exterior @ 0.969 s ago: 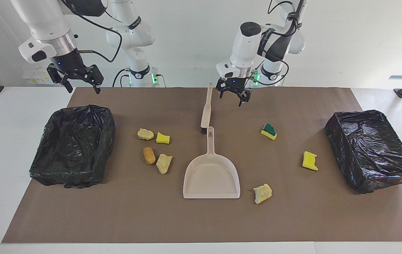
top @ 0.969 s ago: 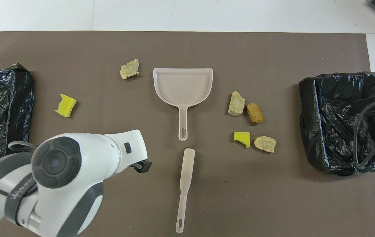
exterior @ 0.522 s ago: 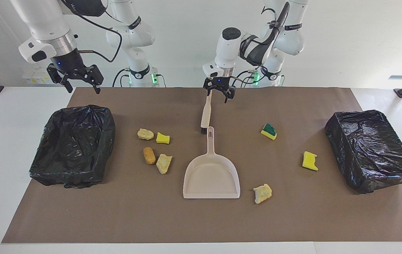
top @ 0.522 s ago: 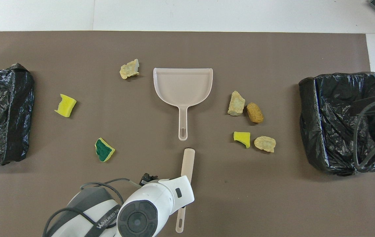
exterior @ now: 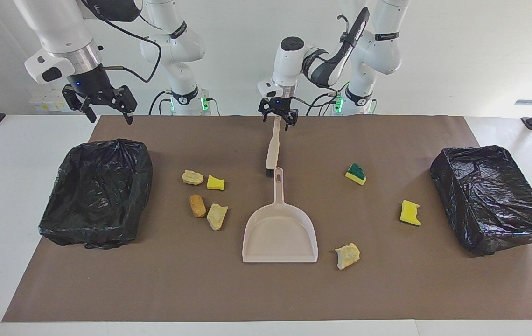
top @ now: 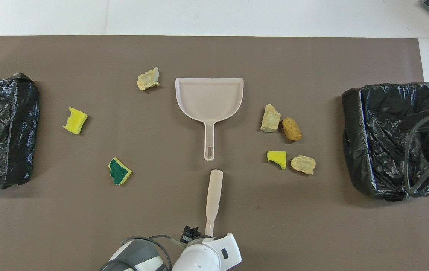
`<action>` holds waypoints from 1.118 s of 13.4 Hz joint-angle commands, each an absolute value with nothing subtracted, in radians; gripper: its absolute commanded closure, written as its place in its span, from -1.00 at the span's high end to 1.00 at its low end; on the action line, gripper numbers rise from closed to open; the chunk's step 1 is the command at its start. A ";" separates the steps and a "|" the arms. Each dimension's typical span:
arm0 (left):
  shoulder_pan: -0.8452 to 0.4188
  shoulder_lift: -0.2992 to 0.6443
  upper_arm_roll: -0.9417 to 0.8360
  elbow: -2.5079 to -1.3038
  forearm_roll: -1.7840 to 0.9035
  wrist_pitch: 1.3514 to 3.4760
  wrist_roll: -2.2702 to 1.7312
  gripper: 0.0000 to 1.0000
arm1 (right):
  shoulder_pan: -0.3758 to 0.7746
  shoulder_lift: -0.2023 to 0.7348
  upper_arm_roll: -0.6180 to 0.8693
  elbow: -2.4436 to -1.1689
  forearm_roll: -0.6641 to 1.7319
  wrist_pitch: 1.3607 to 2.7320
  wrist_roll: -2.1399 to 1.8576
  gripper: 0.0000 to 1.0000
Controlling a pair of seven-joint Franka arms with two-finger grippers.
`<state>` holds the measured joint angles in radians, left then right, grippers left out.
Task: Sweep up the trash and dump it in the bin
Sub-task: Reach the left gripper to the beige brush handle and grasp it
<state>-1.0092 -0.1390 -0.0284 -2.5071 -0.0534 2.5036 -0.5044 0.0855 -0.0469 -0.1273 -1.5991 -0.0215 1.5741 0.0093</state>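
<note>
Seven trash scraps lie on the brown mat. Toward the right arm's end are a beige chunk (exterior: pixel 192 177), a yellow sponge bit (exterior: pixel 215 182), an orange-brown lump (exterior: pixel 197 206) and a beige chunk (exterior: pixel 217 216). Toward the left arm's end are a green-topped wedge (exterior: pixel 356 173), a yellow sponge bit (exterior: pixel 409 213) and a beige chunk (exterior: pixel 347 255). The beige dustpan (exterior: pixel 280 233) lies mid-mat, with the brush (exterior: pixel 273 149) nearer to the robots. My left gripper (exterior: pixel 277 117) is open, low over the brush's handle end. My right gripper (exterior: pixel 109 112) waits open, high by a bin.
Two bins lined with black bags stand on the mat, one at the right arm's end (exterior: pixel 107 154) and one at the left arm's end (exterior: pixel 480 233). In the overhead view the right arm's cable (top: pixel 421 150) hangs over its bin (top: pixel 372 177).
My left gripper has swung from over the mat beside the brush to over the brush's handle end, uncovering the green-topped wedge in the overhead view. The right arm has not moved.
</note>
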 commanded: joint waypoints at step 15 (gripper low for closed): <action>-1.025 -0.146 -0.023 -2.517 -0.049 2.459 -0.558 -0.60 | 0.078 -0.074 -0.121 -1.631 -0.031 1.591 -0.011 1.00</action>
<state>-1.0127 -0.1324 -0.0316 -2.5083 -0.0533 2.4770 -0.5444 0.0855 -0.0469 -0.1273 -1.5991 -0.0215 1.5740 0.0093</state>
